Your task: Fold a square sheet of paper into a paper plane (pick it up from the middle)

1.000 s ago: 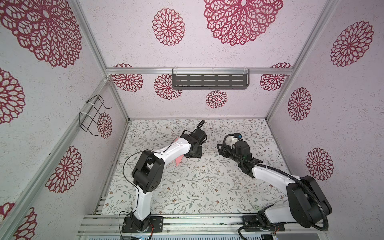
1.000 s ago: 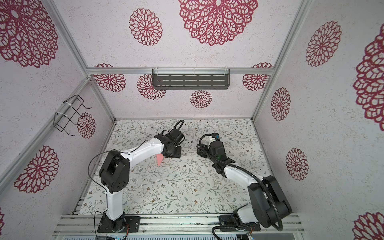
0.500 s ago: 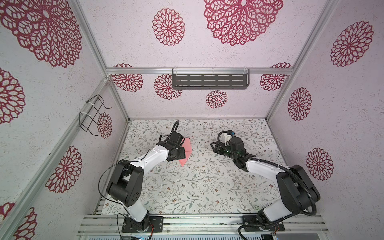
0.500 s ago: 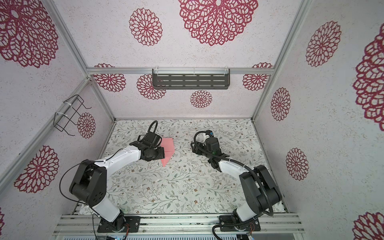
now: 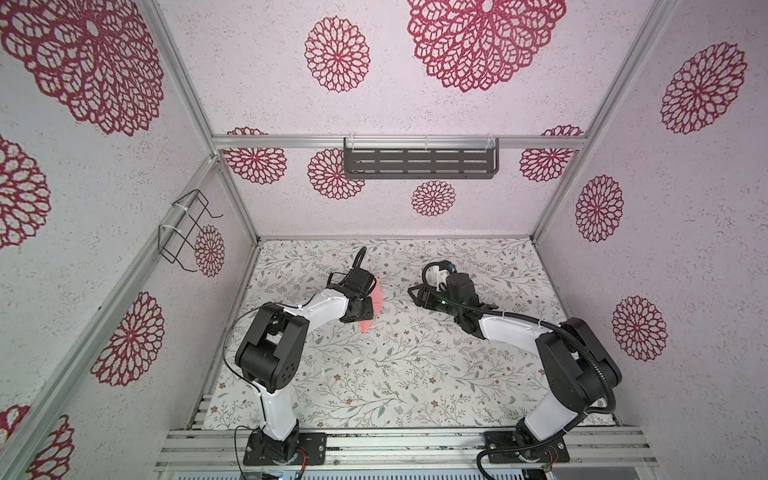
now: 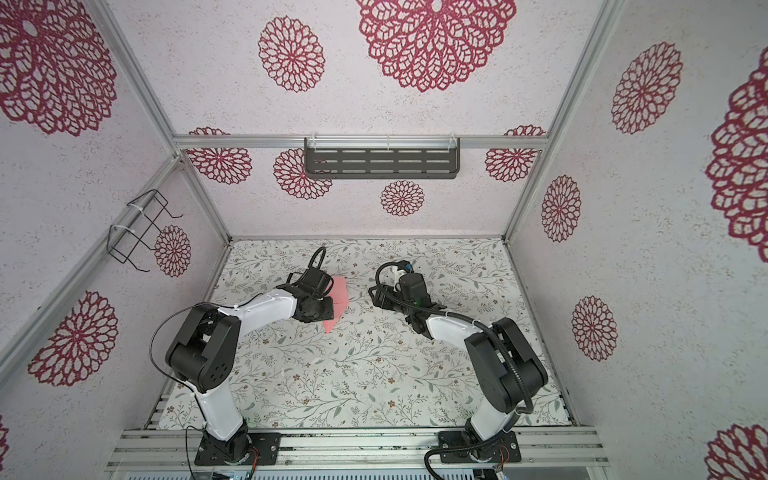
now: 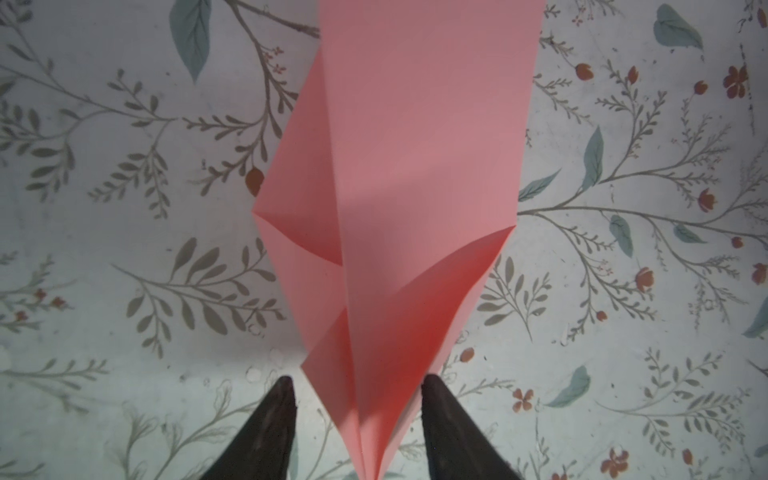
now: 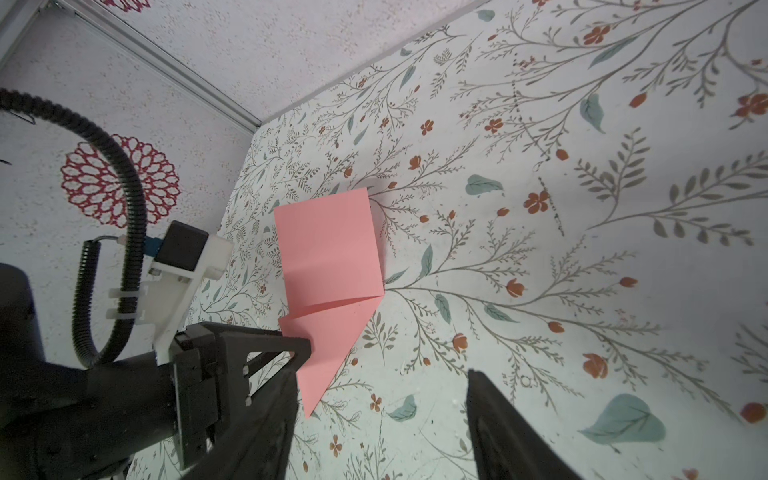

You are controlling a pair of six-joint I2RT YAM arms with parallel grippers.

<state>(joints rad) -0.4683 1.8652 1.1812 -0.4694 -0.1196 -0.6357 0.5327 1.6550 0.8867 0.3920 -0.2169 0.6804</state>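
Paper: one square sheet of paper, salmon-pink, creased into triangular flaps; lies about 11 o'clock of table centre in a top view.
Arms: two. left arm, base at 7 o'clock; right arm, base at 5 o'clock.
Grippers: two. left gripper, right gripper; two dark fingers each.
Table: one, floral cover.
Slotted dark shelf: one, back wall, 12 o'clock.
Wire rack: one, side wall, 10 o'clock.
Camera on white mount: one seen, right wrist view.
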